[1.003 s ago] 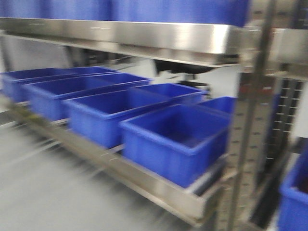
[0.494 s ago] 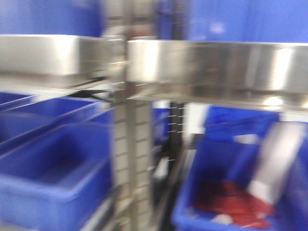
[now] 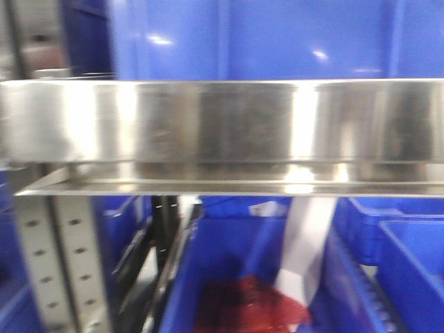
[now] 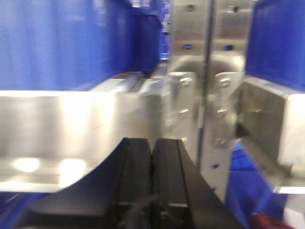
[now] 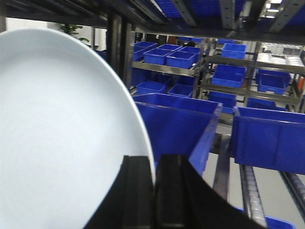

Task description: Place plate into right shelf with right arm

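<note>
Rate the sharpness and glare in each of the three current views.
Front view: smeared by motion blur, with bright glare bands on the right shelf lip. Left wrist view: soft, a blown-out patch on the steel ledge, the left gripper a near-black shape. Right wrist view: sharpest, far blue bins crisp, the plate evenly lit in the right gripper.

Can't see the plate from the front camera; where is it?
In the right wrist view the plate fills the left side, its edge gripped in the right hand, a blue bin behind it to the right.
</note>
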Robot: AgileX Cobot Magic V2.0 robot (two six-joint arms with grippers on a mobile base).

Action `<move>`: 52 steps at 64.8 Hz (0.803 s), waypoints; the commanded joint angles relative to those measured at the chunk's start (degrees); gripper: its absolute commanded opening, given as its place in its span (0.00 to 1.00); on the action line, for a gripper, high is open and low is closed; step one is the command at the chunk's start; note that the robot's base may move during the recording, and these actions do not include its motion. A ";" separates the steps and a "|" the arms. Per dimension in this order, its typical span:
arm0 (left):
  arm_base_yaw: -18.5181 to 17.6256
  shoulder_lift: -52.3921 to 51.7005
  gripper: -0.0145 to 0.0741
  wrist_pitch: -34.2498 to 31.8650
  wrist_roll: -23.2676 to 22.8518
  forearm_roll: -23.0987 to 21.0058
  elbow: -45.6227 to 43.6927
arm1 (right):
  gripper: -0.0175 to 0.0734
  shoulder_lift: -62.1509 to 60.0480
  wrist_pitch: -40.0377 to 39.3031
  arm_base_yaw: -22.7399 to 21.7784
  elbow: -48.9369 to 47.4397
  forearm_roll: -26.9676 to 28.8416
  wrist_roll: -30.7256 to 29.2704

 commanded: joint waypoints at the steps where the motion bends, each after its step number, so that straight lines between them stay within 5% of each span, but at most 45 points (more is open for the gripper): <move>1: 0.20 -0.58 0.11 -4.90 -0.14 -0.12 0.28 | 0.25 0.58 -5.22 -0.29 -1.75 -1.07 -0.31; 52: 0.20 -0.58 0.11 -4.79 -0.14 -0.12 0.38 | 0.25 0.57 -5.98 -0.29 -1.75 -0.92 -0.19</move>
